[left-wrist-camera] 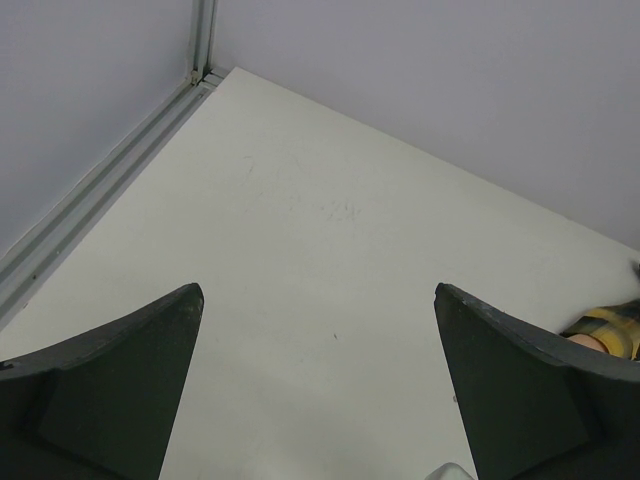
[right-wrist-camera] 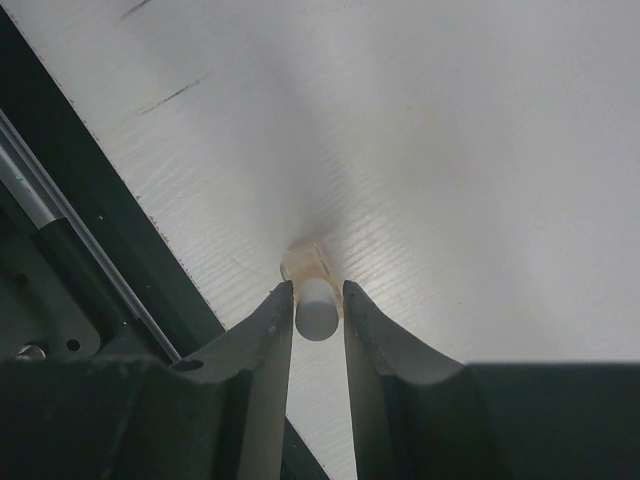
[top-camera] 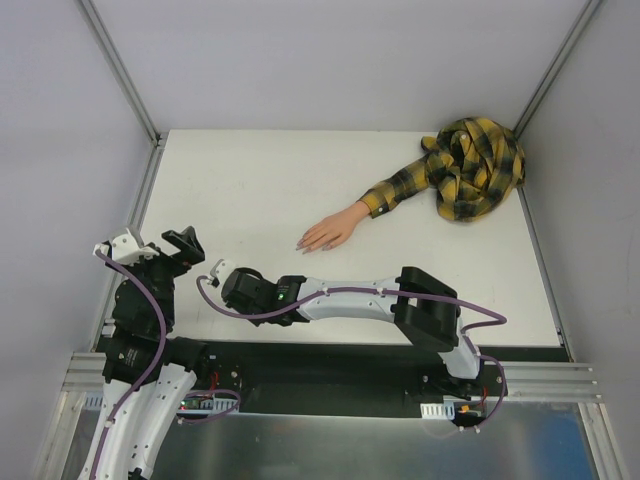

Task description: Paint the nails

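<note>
Jaws of the left gripper (left-wrist-camera: 318, 290) stand spread wide above the surface (top-camera: 250, 180) at its near left, beside the left wall rail (left-wrist-camera: 90, 200); those of the right gripper (right-wrist-camera: 318, 295) are part open around the white cap of a small bottle (right-wrist-camera: 316, 310) standing close to the surface's near edge. Open surface runs between them and the plaid sleeve (top-camera: 400, 187) bunched in the far right corner, from which the mannequin hand (top-camera: 335, 230) lies flat, its nails (top-camera: 303, 245) pointing near-left, well apart from both grippers.
</note>
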Robot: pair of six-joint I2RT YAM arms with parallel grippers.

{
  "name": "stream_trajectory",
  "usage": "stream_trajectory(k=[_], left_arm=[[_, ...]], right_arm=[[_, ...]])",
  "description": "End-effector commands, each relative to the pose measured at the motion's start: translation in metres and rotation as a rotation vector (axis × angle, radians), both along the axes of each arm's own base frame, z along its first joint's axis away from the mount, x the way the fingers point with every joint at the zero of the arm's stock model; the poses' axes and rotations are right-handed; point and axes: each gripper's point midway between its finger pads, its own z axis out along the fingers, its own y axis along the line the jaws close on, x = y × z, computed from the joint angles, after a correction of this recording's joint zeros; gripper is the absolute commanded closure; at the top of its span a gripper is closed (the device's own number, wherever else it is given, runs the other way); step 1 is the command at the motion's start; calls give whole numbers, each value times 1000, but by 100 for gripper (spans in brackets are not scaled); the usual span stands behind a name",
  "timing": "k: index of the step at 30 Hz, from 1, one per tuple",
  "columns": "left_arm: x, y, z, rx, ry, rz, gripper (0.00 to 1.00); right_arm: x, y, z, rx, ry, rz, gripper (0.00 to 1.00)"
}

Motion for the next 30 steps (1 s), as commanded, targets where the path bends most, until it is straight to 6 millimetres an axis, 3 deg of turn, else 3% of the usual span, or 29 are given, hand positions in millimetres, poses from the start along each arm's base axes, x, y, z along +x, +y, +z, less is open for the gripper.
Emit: stream_trajectory(k=[1, 17, 25, 28, 30], left_arm=[[1, -1, 7, 0, -14, -7, 1], [2, 0, 6, 3, -7, -1, 1], [3, 1, 6, 1, -7, 3, 1], [3, 1, 6, 2, -4, 3, 1], [4, -1, 5, 3, 1, -6, 1]], right_arm=[[-1, 2, 0, -4, -11, 5, 71], [-4, -7, -8, -34, -2, 9, 70], [0, -8, -1, -14, -24, -11, 99], [3, -13, 13, 6, -40, -31, 99], [7, -28, 26, 16, -62, -62, 99]])
